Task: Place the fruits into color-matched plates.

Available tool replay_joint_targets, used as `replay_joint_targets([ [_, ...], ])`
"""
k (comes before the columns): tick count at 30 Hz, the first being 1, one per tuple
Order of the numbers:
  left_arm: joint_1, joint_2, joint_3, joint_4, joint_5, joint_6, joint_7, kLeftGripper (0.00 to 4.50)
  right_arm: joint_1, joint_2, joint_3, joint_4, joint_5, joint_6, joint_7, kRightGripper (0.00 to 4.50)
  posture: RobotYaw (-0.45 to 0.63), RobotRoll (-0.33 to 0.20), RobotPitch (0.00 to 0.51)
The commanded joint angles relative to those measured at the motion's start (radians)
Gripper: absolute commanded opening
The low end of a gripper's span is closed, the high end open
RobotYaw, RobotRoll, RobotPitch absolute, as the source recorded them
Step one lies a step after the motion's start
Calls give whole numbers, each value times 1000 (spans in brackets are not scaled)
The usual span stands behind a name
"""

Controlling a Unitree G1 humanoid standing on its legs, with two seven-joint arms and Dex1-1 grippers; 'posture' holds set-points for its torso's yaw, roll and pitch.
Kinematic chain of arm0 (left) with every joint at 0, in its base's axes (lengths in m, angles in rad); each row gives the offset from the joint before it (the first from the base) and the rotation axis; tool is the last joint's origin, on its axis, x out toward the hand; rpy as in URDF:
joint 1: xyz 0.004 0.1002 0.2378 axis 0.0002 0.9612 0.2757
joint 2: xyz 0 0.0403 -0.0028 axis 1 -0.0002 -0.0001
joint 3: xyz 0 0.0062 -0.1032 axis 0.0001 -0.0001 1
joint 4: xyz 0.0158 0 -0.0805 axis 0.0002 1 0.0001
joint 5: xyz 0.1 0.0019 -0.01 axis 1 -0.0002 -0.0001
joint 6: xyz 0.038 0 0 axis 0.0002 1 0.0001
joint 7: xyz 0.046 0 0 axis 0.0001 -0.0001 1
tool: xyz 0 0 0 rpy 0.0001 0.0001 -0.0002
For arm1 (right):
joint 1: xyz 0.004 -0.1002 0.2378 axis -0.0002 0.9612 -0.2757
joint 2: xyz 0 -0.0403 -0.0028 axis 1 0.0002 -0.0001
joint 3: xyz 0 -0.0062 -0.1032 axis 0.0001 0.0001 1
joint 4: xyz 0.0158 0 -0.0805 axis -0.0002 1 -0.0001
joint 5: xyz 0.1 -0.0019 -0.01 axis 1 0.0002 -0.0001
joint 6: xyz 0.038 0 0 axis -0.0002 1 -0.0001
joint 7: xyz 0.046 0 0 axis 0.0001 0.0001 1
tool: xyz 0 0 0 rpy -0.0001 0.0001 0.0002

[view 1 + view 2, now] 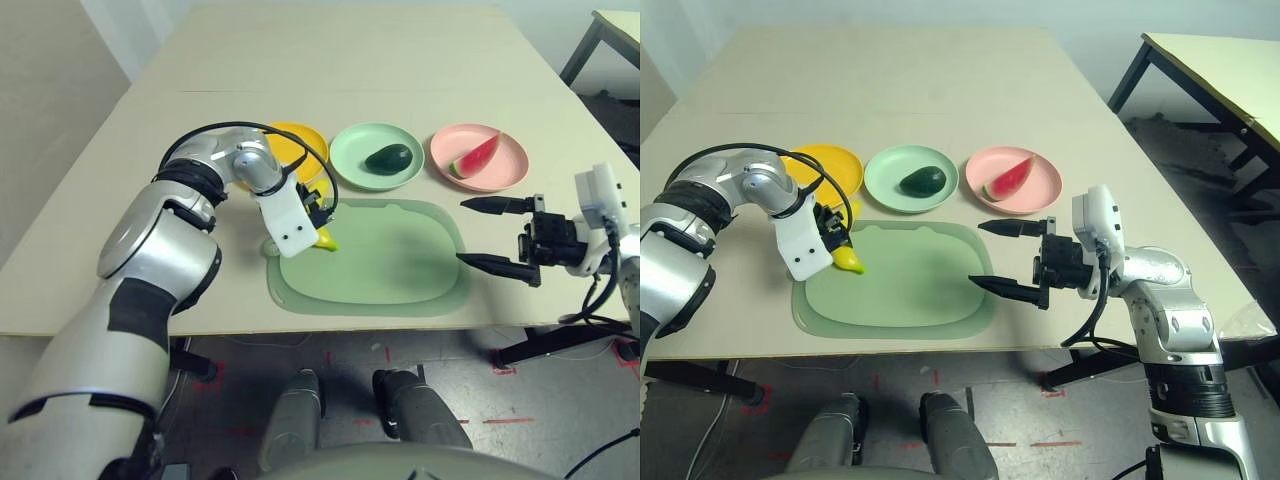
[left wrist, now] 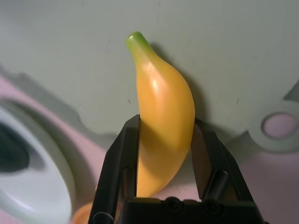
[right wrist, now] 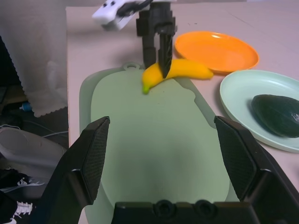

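Observation:
My left gripper (image 1: 318, 225) is shut on the yellow banana (image 2: 163, 116), holding it low over the back left corner of the green mat (image 1: 390, 260). The yellow-orange plate (image 1: 290, 140) lies just behind it, partly hidden by my left wrist. On the mint green plate (image 1: 352, 148) lies the dark avocado (image 1: 389, 158). The watermelon wedge (image 1: 475, 157) rests in the pink plate (image 1: 508, 165). My right gripper (image 1: 463, 232) hangs open and holds nothing at the mat's right edge, pointing left across it.
The three plates stand in a row behind the mat. The table's front edge (image 1: 330, 325) runs just below the mat. A second table (image 1: 1215, 70) stands off to the right.

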State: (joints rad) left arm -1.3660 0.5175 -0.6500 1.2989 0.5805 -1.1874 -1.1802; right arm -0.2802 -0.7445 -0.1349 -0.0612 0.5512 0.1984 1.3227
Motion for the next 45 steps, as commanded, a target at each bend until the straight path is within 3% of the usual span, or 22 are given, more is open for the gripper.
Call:
replay_joint_targets([
  [1, -60, 25, 47, 8, -40, 66, -41, 1606, -9, 3, -1, 8, -1, 4, -19, 4500, -120, 0, 142],
  [7, -104, 63, 108, 22, -63, 225, -29, 1606, -25, 41, -12, 10, 7, 49, -129, 4500, -114, 0, 140],
  [11, -101, 19, 312, 39, -280, 457, -231, 1606, -33, 44, -3, 15, -2, 41, -139, 4500, -118, 0, 136],
  [15, -92, 2, 418, 17, -386, 584, -388, 1606, -34, 37, 1, 22, -7, 32, -125, 4500, -118, 0, 131],
  [20, -56, -3, 337, -89, -725, 910, -434, 1606, -39, 37, 6, 26, -10, 28, -116, 4500, -112, 0, 127],
  [24, -18, 81, 190, -256, -1007, 1156, -434, 1606, -32, 35, 5, 18, -4, 34, -109, 4500, -111, 0, 125],
  [26, -21, 116, 136, -281, -1068, 1195, -434, 1606, -28, 35, 4, 11, -1, 37, -107, 4500, -112, 0, 125],
  [29, -48, 129, 101, -211, -1005, 1099, -434, 1606, -18, 34, 3, -2, 3, 38, -105, 4500, -113, 0, 125],
  [33, -78, 126, 99, -74, -757, 848, -396, 1606, 8, 27, -9, -22, 12, 35, -97, 4500, -117, 0, 125],
  [39, -73, 115, 42, -4, -420, 593, -116, 1606, 26, 30, -17, -45, 20, 36, -109, 4500, -130, 0, 128],
  [45, -67, 79, 24, 30, -219, 499, 97, 1606, 29, 29, -14, -57, 22, 44, -125, 4500, -141, 0, 133],
])
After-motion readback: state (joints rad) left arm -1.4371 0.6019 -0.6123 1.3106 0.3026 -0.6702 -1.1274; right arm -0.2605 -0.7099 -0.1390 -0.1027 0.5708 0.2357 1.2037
